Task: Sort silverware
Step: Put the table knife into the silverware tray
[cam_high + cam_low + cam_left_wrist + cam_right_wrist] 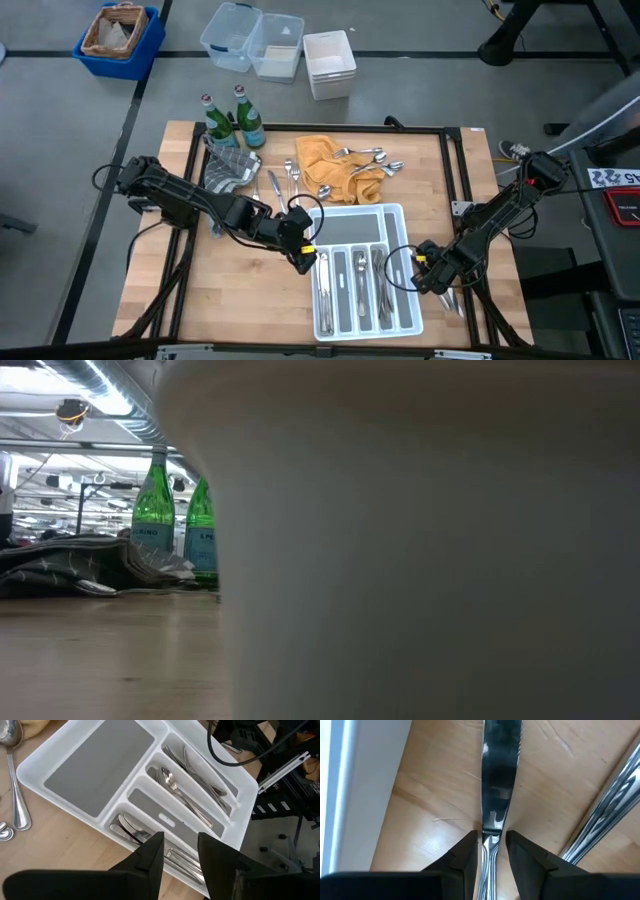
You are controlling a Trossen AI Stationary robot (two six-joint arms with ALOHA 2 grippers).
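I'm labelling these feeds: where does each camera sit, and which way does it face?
High view: overhead, straight down on the wooden table; both dark arms show.
Low view: table height, looking level; a pale wall blocks most, green glass bottles beyond; no arm.
Left wrist view: above the white compartmented plastic tray, open left gripper in front.
Right wrist view: close over the table; right gripper straddles a shiny metal table knife.
High and left wrist views share the tray.

- A table knife lies flat on the wood between my right fingers, blade pointing away.
- Knives, a spoon and forks lie lengthwise in separate tray slots.
- Loose spoons rest on the yellow cloth.
- More pieces lie on the wood beside it.
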